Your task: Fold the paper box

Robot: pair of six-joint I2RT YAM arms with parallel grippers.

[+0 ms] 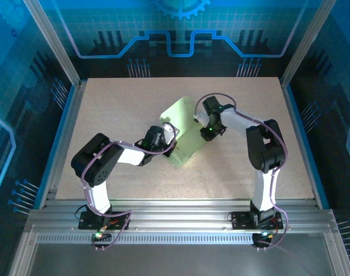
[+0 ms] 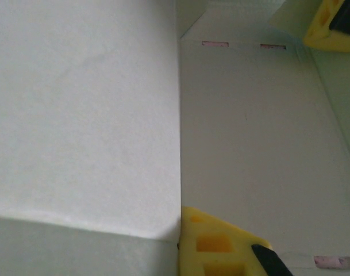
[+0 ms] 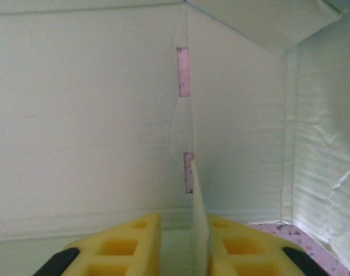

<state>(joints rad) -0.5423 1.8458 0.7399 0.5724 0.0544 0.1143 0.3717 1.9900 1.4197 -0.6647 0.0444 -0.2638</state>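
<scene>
The paper box (image 1: 183, 129) is a pale green card sheet, partly folded, lying at the middle of the table. My left gripper (image 1: 166, 138) meets it from the left. In the left wrist view a raised panel (image 2: 83, 115) hides one finger, and its edge runs against the yellow finger (image 2: 220, 247), so the gripper (image 2: 180, 230) is shut on that panel. My right gripper (image 1: 208, 131) is at the box's right side. In its wrist view the right gripper (image 3: 183, 224) stands open, and a thin upright flap (image 3: 197, 213) rests against the right finger, with a gap to the left one.
The speckled beige table (image 1: 117, 103) is bounded by aluminium posts and blue panels, with a metal rail (image 1: 180, 221) along the near edge. Narrow slots (image 3: 182, 72) are cut along the card's fold line. The right gripper's yellow finger (image 2: 335, 26) shows at the top right of the left wrist view.
</scene>
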